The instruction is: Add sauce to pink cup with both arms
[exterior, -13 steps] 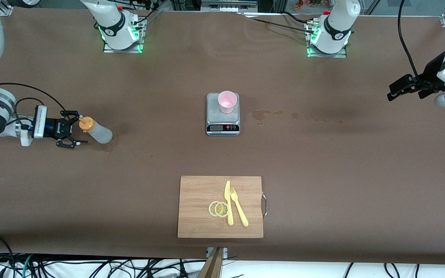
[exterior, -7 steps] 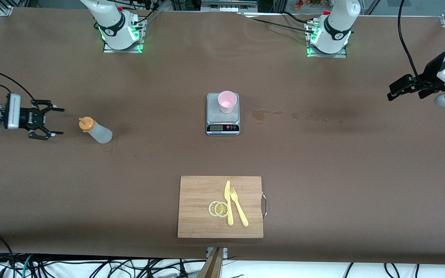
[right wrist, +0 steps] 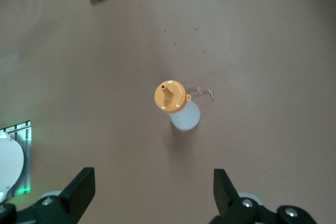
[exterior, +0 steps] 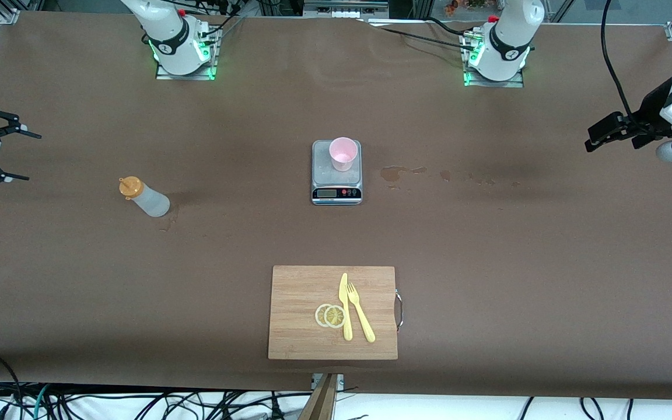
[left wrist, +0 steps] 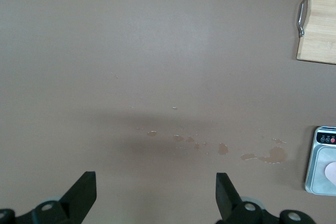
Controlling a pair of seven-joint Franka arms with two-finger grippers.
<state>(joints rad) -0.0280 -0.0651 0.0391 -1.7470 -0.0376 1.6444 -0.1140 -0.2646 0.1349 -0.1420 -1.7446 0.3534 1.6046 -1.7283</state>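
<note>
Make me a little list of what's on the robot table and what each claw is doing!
sauce bottle: upright on table, toward right arm's end
pink cup: on scale, mid-table
cutting board: nearest the camera, holds knife, fork, lemon slices
right gripper: open, empty, well away from bottle, not touching
left gripper: open, empty, waiting at its table end

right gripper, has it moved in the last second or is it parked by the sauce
Yes. The right gripper, open and empty, has pulled away from the sauce bottle toward the right arm's end of the table. The bottle stands where it was.
</note>
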